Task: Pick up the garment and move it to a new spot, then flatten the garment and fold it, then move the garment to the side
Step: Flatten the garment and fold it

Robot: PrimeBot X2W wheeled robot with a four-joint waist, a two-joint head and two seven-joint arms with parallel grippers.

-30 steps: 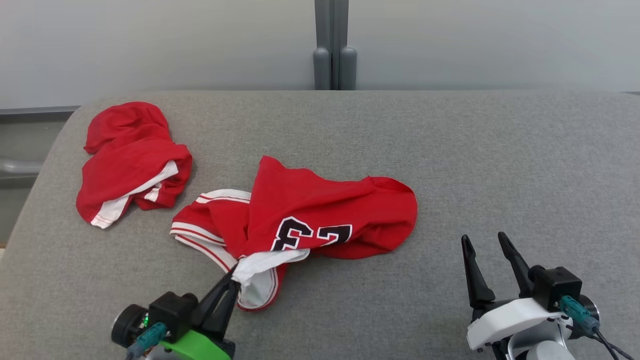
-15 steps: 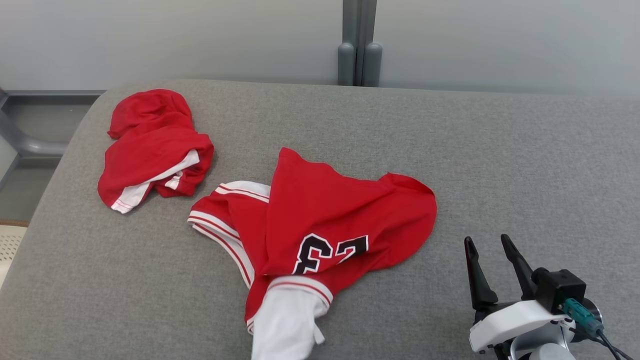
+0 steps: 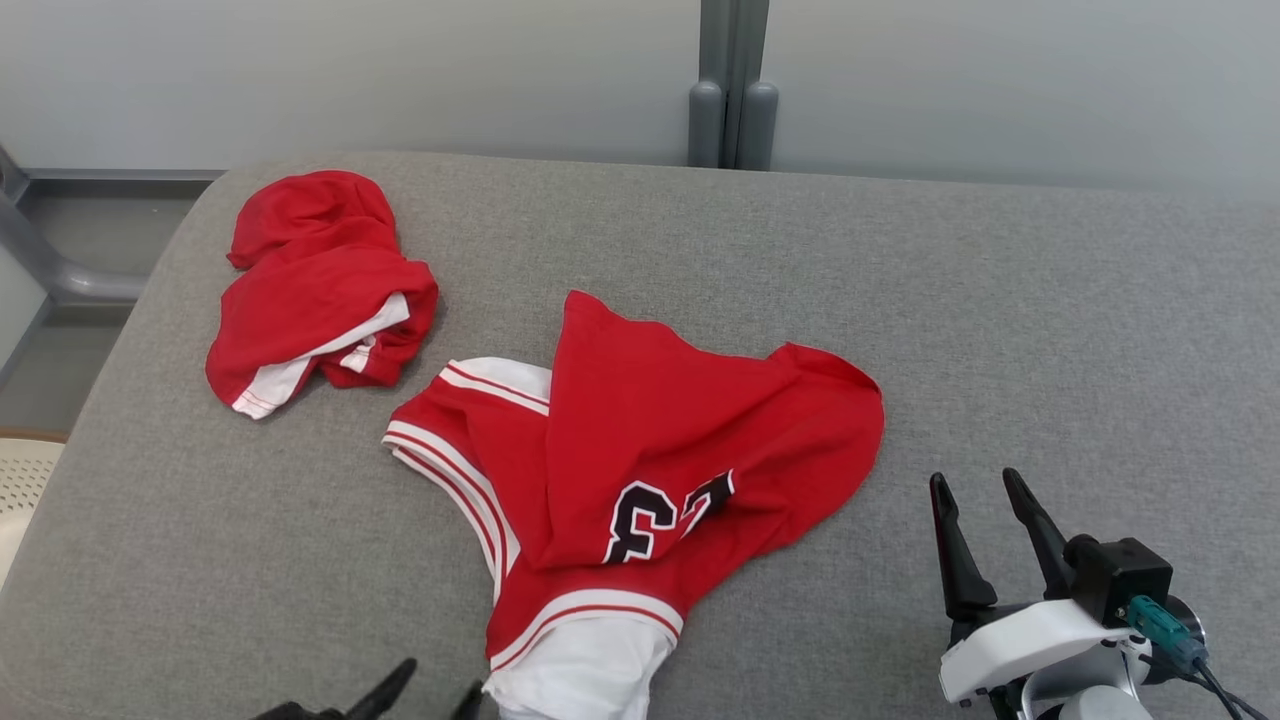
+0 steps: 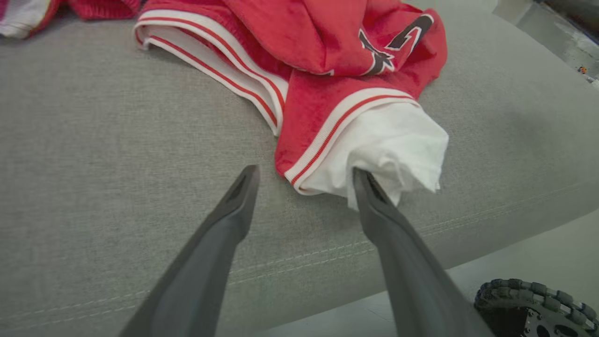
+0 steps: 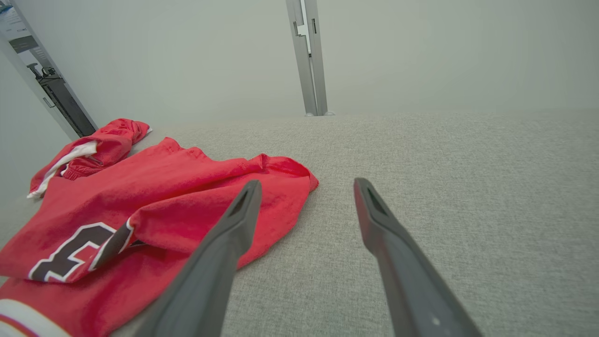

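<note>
Left wrist view: my left gripper (image 4: pixel 304 172), fingers spread and holding nothing, sits at the near, white-lined end of the red jersey (image 4: pixel 337 70). The jersey stretches away from it across the grey cushion (image 4: pixel 93 164). My right gripper (image 3: pixel 975 485), also spread, stands farther off.

Left claw (image 4: pixel 304 172) releases the red garment (image 3: pixel 680 420)
Its jaws, clamped on the white hem (image 4: pixel 398 140) 1 second ago, now stand apart.

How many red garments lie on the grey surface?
2. A numbered jersey lies crumpled in the middle; a smaller bunched garment lies at the far left. Folds may hide more.
</note>
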